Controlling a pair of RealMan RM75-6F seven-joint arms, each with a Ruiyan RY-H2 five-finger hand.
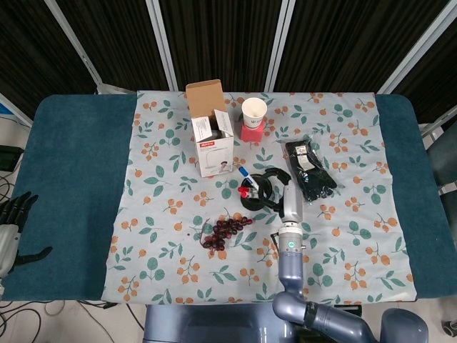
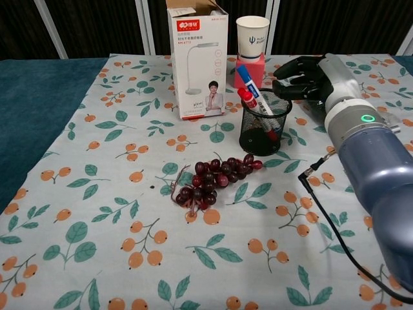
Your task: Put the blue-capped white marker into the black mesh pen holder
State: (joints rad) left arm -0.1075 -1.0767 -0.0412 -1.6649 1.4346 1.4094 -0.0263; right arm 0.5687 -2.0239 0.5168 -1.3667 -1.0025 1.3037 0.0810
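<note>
The blue-capped white marker (image 2: pixel 253 87) stands in the black mesh pen holder (image 2: pixel 264 131), leaning left with its blue cap (image 1: pixel 243 171) up and clear of the rim. A red-capped pen (image 2: pixel 248 99) sits beside it inside the holder (image 1: pixel 255 194). My right hand (image 2: pixel 301 72) hovers just right of and behind the holder, fingers apart, holding nothing and off the marker; in the head view the right hand (image 1: pixel 274 176) shows at the holder's far right rim. My left hand (image 1: pixel 13 218) lies at the table's left edge, far away, fingers spread and empty.
A bunch of dark grapes (image 2: pixel 213 177) lies just in front of the holder. Behind it stand a white lamp box (image 2: pixel 197 61) and a paper cup (image 2: pixel 252 33) on a red block (image 2: pixel 246 70). A black package (image 1: pixel 309 169) lies right of the hand.
</note>
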